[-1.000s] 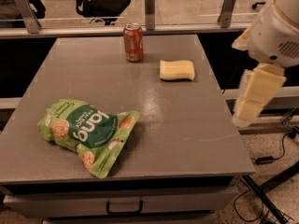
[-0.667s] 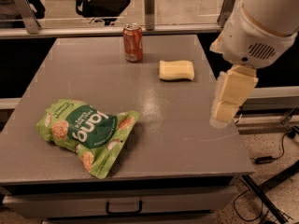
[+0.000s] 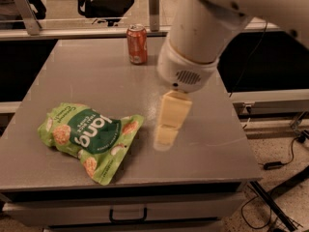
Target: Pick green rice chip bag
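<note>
The green rice chip bag (image 3: 89, 134) lies crinkled on the front left part of the grey table (image 3: 87, 76), its dark green oval with white lettering facing up. My gripper (image 3: 165, 135) hangs from the big white arm (image 3: 198, 42) over the table's middle, just right of the bag and a little above the surface. It does not touch the bag and holds nothing that I can see.
An orange soda can (image 3: 137, 43) stands upright at the back of the table, left of the arm. The arm hides the table's back right part. A drawer handle (image 3: 128, 214) sits below the front edge. Cables (image 3: 285, 158) lie on the floor at right.
The arm has swung left from beyond the table's right edge to over its middle. The gripper is now close to the bag, and the arm covers the pale yellow sponge.
</note>
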`<state>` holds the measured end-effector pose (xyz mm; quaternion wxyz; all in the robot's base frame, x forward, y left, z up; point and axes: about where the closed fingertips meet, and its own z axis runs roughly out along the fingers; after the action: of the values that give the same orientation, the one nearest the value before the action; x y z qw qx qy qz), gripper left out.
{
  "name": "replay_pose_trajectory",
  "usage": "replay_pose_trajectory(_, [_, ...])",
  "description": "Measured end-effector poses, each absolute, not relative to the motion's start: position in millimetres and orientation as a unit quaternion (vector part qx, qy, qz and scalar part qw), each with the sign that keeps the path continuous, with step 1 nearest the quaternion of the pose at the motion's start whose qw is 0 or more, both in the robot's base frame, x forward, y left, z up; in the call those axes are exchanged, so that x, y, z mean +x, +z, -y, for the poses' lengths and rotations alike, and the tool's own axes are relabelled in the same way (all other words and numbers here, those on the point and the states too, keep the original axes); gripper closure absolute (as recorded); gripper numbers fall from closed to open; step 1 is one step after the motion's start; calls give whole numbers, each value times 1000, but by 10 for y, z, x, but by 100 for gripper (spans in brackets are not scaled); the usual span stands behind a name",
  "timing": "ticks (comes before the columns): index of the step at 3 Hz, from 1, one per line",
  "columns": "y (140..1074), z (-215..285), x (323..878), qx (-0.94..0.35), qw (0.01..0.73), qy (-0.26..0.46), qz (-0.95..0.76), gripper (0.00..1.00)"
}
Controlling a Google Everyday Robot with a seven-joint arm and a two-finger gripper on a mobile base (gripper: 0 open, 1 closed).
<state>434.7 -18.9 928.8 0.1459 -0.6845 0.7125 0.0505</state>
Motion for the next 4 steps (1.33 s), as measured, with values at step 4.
replay_pose_trajectory(4, [8720,-1255,4427,-706,131,126,-684,0])
